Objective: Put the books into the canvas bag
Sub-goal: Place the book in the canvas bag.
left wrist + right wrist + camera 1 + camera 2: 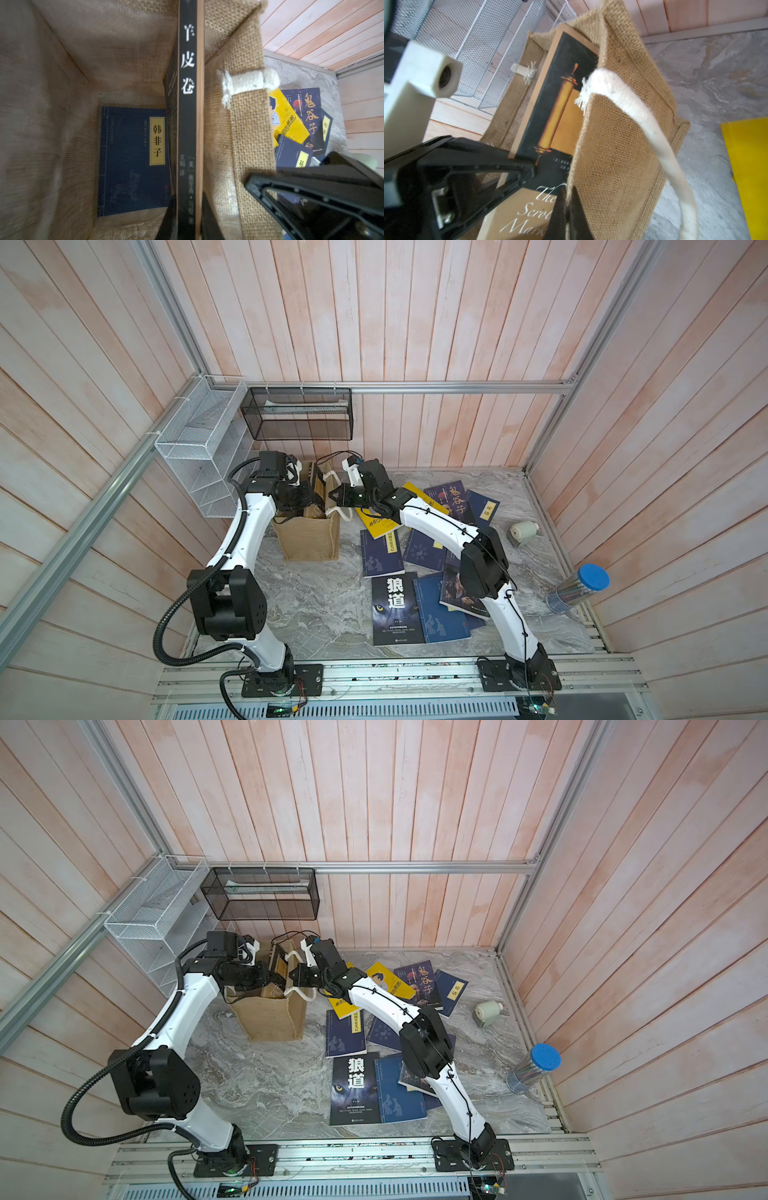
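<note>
Holding: yr L gripper clamps black book upright in canvas bag.
R gripper: pinching bag rim.
Bag bottom: navy book, flat.
Table: other books beside bag.

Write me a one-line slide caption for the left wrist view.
Inside the bag, the left gripper holds a black-spined book upright, with a navy book at the bottom.

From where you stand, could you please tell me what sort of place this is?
Probably a robot test cell, not a real room: two arms bolted to a rail, an aluminium frame lining plank walls, and a marble-look table strewn with books beside a bag.
</note>
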You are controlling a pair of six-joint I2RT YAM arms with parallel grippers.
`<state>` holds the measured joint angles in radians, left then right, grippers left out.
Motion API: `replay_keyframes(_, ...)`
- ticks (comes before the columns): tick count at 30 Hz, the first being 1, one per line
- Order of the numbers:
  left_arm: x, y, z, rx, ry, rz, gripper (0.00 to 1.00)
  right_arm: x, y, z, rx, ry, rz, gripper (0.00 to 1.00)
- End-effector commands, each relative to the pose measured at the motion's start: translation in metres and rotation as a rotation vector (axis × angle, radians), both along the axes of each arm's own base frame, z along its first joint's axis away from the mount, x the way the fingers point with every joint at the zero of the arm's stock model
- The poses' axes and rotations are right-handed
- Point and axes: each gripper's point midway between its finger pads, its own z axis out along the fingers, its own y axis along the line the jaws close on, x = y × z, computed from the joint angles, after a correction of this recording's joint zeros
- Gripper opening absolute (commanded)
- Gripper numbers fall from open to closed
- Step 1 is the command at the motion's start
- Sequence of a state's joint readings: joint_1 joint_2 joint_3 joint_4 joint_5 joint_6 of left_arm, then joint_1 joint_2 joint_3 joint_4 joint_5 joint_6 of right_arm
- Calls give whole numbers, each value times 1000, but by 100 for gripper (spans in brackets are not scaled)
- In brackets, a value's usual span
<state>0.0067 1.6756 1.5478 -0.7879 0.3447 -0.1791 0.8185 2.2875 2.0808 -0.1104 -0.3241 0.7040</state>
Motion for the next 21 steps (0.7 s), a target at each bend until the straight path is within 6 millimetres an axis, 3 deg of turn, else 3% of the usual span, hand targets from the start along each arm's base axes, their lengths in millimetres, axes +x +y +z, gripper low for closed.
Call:
replay_keyframes(1, 21, -18, 1, -82, -88, -60, 0, -10, -6, 36, 80, -65, -23, 0)
replay_keyframes(7, 22, -4, -58, -20, -7, -48, 0, -10, -10, 26, 70, -44, -44, 0)
replay_keyframes(10, 22, 4, -67, -2, 3, -34, 3, -10, -11, 23, 61, -37, -35, 0)
replay_keyframes(14, 25, 10, -52, 32, -47, -31, 19, -6, -10, 24, 45, -39, -24, 0)
replay_keyframes(17, 27, 18, -30, 76, -98, -20, 35, 1, -12, 24, 30, -39, -23, 0)
replay_keyframes(21, 26, 29, 2, 141, -172, 3, 48, 7, -5, 25, 40, -23, 3, 0)
